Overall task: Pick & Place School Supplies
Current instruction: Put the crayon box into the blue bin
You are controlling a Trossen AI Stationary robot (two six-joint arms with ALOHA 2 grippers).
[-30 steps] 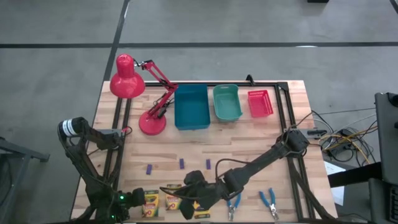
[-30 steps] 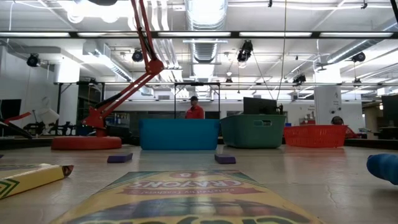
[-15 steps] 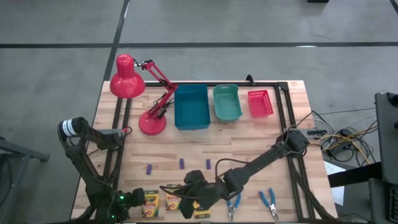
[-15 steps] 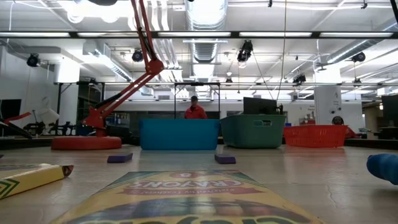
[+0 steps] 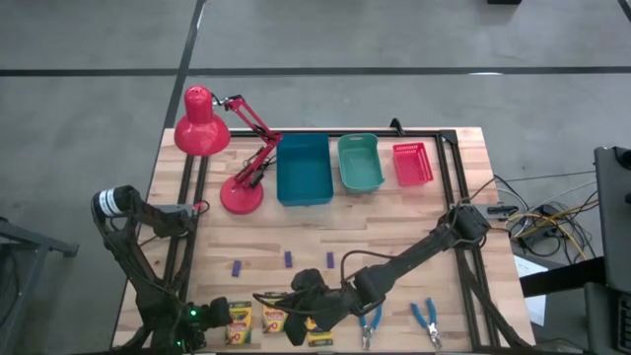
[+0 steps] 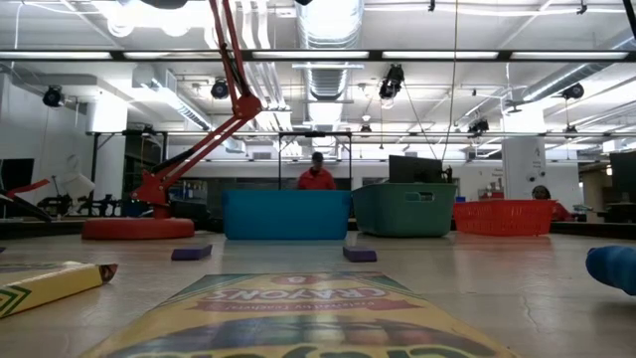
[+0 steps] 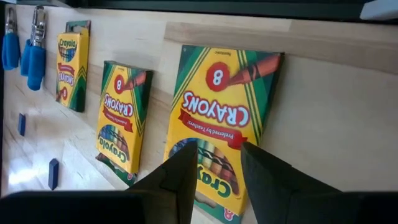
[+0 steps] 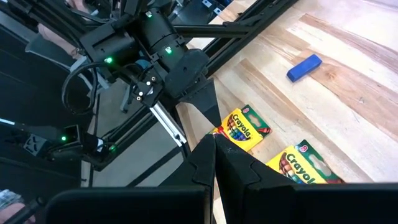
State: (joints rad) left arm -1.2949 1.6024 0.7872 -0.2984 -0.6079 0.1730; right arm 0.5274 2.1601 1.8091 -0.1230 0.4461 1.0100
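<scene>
Three crayon boxes [image 7: 219,118] lie flat; grip seemingly absent.

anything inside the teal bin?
Nothing shows in the teal bin from above: bare floor. The low view shows only its outer wall, so nothing more from there.

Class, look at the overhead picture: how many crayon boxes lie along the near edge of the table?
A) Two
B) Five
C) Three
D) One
C: three crayon boxes lie side by side on the table, seen clearly from the left arm's camera.
</scene>
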